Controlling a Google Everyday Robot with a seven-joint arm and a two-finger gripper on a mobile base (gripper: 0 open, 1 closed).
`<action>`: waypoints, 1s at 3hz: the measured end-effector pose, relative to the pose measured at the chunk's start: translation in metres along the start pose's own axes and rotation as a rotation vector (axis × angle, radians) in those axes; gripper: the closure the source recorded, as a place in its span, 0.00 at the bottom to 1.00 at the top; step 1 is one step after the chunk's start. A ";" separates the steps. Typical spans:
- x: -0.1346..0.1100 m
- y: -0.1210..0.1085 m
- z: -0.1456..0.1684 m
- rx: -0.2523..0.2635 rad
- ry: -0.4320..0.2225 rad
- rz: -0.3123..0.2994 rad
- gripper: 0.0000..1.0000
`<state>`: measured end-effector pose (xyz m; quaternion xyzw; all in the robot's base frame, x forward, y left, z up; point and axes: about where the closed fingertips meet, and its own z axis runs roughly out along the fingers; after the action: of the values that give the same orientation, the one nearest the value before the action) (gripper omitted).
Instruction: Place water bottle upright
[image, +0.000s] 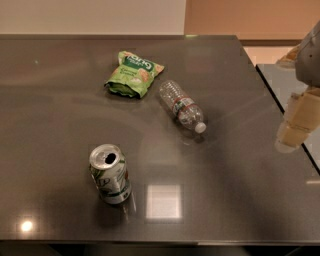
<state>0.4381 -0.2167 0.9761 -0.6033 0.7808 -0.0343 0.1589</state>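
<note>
The gripper (289, 140) hung at the far right edge of the camera view, raised, its pale cream body sloping down and slightly leftward. Above it a grey, rounded section of the arm (311, 55) came in from the upper right corner, only partly shown, the rest cut off there

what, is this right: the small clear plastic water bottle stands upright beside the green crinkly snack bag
No. The camera view shows the clear plastic water bottle lying on its side beside the green snack bag; the hand hangs at the right edge.
</note>
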 end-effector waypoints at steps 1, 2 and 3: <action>0.000 0.000 0.000 0.000 0.000 0.000 0.00; -0.004 -0.003 -0.001 0.008 -0.010 -0.029 0.00; -0.026 -0.018 0.006 0.010 -0.040 -0.144 0.00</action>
<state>0.4626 -0.1960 0.9800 -0.6577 0.7318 -0.0374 0.1747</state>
